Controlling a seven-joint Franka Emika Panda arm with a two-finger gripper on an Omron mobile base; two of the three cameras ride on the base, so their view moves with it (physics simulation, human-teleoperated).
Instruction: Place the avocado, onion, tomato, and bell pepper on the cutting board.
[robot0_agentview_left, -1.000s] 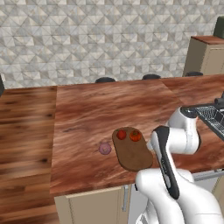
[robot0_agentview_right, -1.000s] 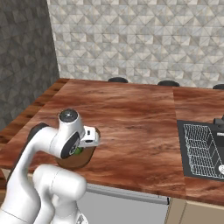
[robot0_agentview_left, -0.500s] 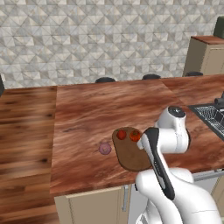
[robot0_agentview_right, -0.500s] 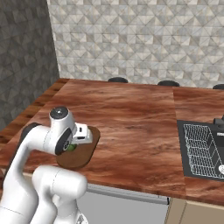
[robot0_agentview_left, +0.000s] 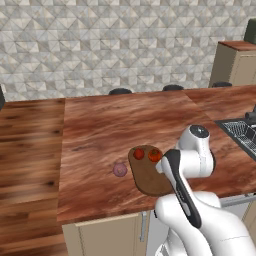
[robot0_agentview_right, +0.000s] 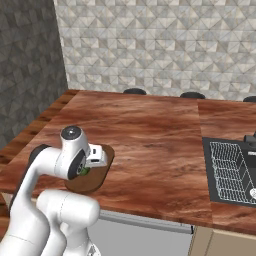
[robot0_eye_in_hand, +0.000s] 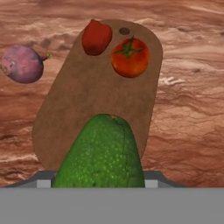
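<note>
A glossy green avocado (robot0_eye_in_hand: 101, 155) fills the bottom of the hand view, hanging over the near end of the dark-brown cutting board (robot0_eye_in_hand: 87, 109). My gripper (robot0_agentview_right: 88, 167) is shut on the avocado (robot0_agentview_right: 85, 171), and the fruit hides the fingertips. At the board's far end lie the deep-red bell pepper (robot0_eye_in_hand: 96, 36) and, beside it, the orange-red tomato (robot0_eye_in_hand: 129, 57). The pinkish-purple onion (robot0_eye_in_hand: 22, 64) rests on the countertop just off the board. The left base view shows the onion (robot0_agentview_left: 119, 170), bell pepper (robot0_agentview_left: 139, 153), tomato (robot0_agentview_left: 155, 155) and board (robot0_agentview_left: 148, 177) beside my arm.
The reddish wooden countertop (robot0_agentview_left: 110, 125) stretches wide behind the board. A sink with a wire rack (robot0_agentview_right: 232, 172) lies at the right. The counter's front edge (robot0_agentview_left: 105, 217) runs close to the board. A tiled wall backs the counter.
My arm has shifted only slightly over the board, carrying the avocado. The vegetables on the counter have not moved.
</note>
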